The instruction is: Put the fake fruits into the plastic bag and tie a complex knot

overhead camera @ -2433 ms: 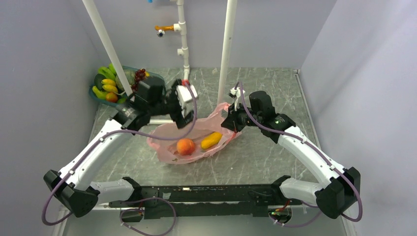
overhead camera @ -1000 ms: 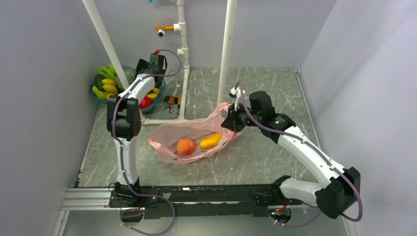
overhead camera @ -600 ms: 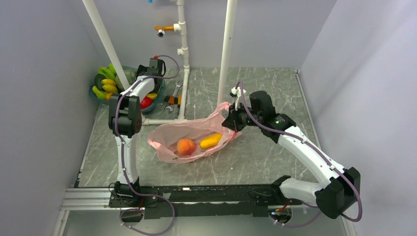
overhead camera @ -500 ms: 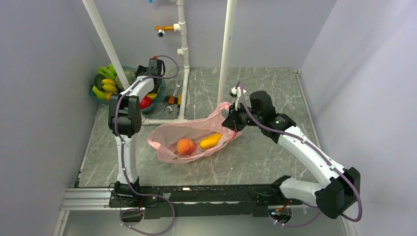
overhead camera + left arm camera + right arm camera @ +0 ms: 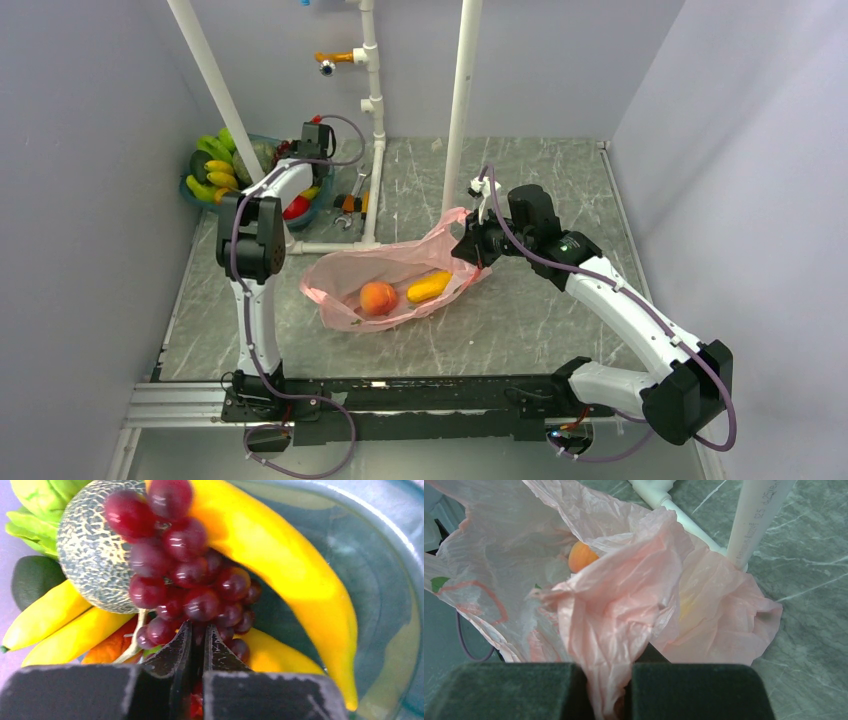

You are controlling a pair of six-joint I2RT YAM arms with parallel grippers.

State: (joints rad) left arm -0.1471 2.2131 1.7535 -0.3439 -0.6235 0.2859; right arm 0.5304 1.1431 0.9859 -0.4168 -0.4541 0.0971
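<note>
The pink plastic bag lies open on the table with a peach-orange fruit and a yellow fruit inside. My right gripper is shut on the bag's right edge, with film bunched between its pads. My left gripper reaches into the teal basin at the back left. Its jaws are pinched together at the base of the dark purple grape bunch. A netted melon and yellow bananas lie against the grapes. No knot is in view.
A wrench and an orange tool lie beside the basin. White pipes rise from the table behind the bag, and a slanted one crosses the basin. Walls close in on the left, back and right.
The left arm swung from the bag to the basin. In the last second its jaws went from wide open to pinched at the grapes. The right arm and bag stayed still.
</note>
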